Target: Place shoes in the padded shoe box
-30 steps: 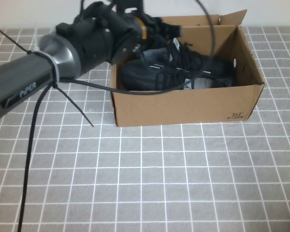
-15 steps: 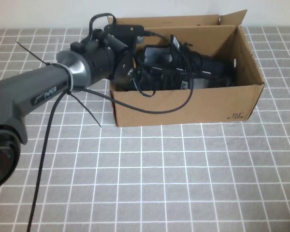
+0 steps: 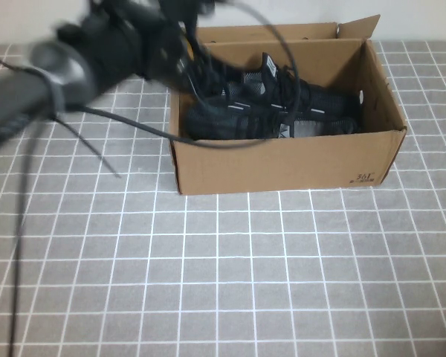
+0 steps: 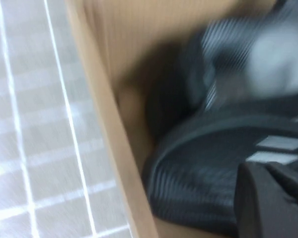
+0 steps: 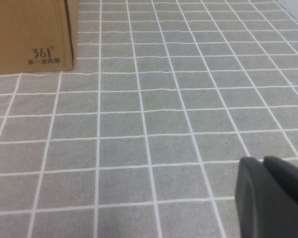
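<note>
Both shoes [image 3: 271,111] were seated in the padded shoe box [image 3: 282,165]. The left end effector [image 3: 197,44], at the box's far-left corner, and the right end effector [image 5: 273,198], low over the worktop [image 3: 230,275], were fully closed.

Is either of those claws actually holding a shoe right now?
No. The left gripper is at the padded shoe box beside the shoes, blurred; the right gripper hangs over bare table, holding nothing visible.

Even, soft light, no glare. High view: left arm [image 3: 74,67] motion-smeared at 10 o'clock, shoe box [image 3: 282,160] sharp. Left wrist view fully blurred; right wrist view crisp.
</note>
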